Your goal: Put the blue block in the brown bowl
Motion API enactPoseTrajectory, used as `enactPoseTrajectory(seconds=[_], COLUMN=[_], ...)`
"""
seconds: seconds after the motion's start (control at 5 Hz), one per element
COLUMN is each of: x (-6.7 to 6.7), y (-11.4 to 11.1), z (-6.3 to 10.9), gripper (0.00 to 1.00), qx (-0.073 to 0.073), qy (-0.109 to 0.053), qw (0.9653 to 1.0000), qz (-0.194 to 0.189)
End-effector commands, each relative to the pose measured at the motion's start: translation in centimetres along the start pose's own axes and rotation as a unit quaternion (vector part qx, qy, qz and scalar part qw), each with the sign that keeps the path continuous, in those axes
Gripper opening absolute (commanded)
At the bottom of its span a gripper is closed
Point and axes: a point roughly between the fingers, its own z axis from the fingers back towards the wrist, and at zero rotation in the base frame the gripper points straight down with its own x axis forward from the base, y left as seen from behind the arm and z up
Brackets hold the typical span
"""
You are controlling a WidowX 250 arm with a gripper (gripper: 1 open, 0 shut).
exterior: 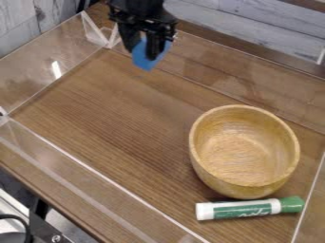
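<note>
My black gripper (147, 57) hangs above the far part of the table, fingers shut on the blue block (146, 59), which pokes out below the fingertips, lifted off the wood. The brown bowl (245, 151) stands upright at the right, nearer the front, empty, well apart from the gripper and down-right of it.
A green-and-white marker (249, 208) lies in front of the bowl near the front right edge. Clear plastic walls (38, 66) fence the wooden table (114, 123) on the left and front sides. A pale plank wall runs behind.
</note>
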Motion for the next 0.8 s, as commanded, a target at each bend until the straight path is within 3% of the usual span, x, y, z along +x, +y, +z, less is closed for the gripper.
enactPoseTrajectory(seconds=[0.0,0.2,0.4,0.6], x=[1.7,1.7,0.8,-0.5], y=[0.1,0.3,0.1,-2.8], z=[4.0,5.5,6.5,6.7], gripper=[0.0,0.0,0.0,0.0], qx=[0.016,0.023,0.027,0.011], qy=[-0.066,-0.083,-0.092,-0.086], qw=[0.9977,0.9962,0.9953,0.9962], qz=[0.002,0.009,0.013,-0.01])
